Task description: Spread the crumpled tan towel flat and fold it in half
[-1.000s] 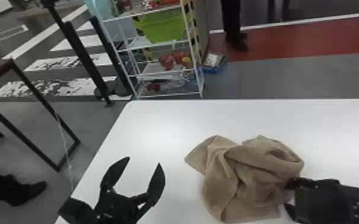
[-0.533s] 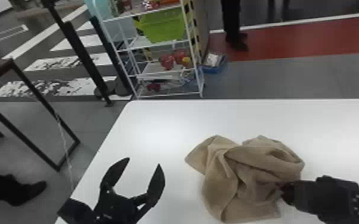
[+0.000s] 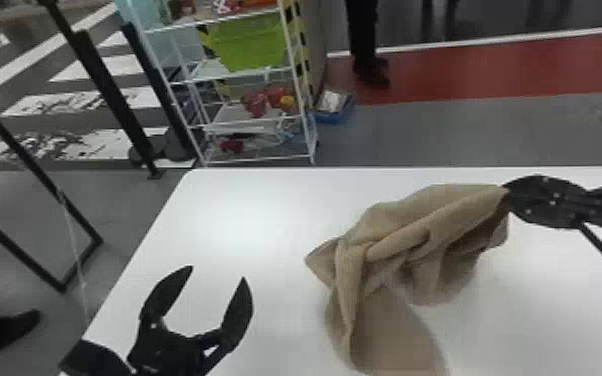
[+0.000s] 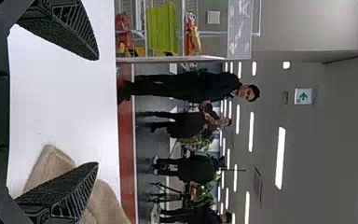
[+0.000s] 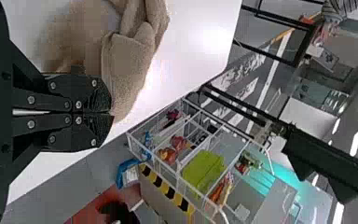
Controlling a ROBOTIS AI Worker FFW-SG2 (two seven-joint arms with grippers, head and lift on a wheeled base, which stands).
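1. Towel, tan, one. Crumpled, in loose folds. Drawn out in the head view from the right claw down to the left and toward the robot (image 3: pixel 415 220); its gripped end is raised above the table (image 3: pixel 245 210).
2. Claw, right, black, one. Located at the towel's far right end in the head view (image 3: pixel 507 194). Fingers closed together, tips pinching a bit of the towel's edge. In the right wrist view, the cloth runs away from the tips of this claw (image 5: pixel 112 112), with the bulk of it outside the fingers.
3. Claw, left, black, one. Located over the near left part of the table (image 3: pixel 218 273). Fingers spread wide, nothing held. Towel well apart from it, off to its right, in the head view. In the left wrist view, part of the cloth shows behind one finger of this claw (image 4: pixel 97 110), outside the gap.
4. Table, white, smooth, one. Situated beneath the towel and both claws.
5. Rack, white, wire, one (image 3: pixel 255 159). Stands beyond the table's far edge; green bin (image 3: pixel 250 45) on a shelf.
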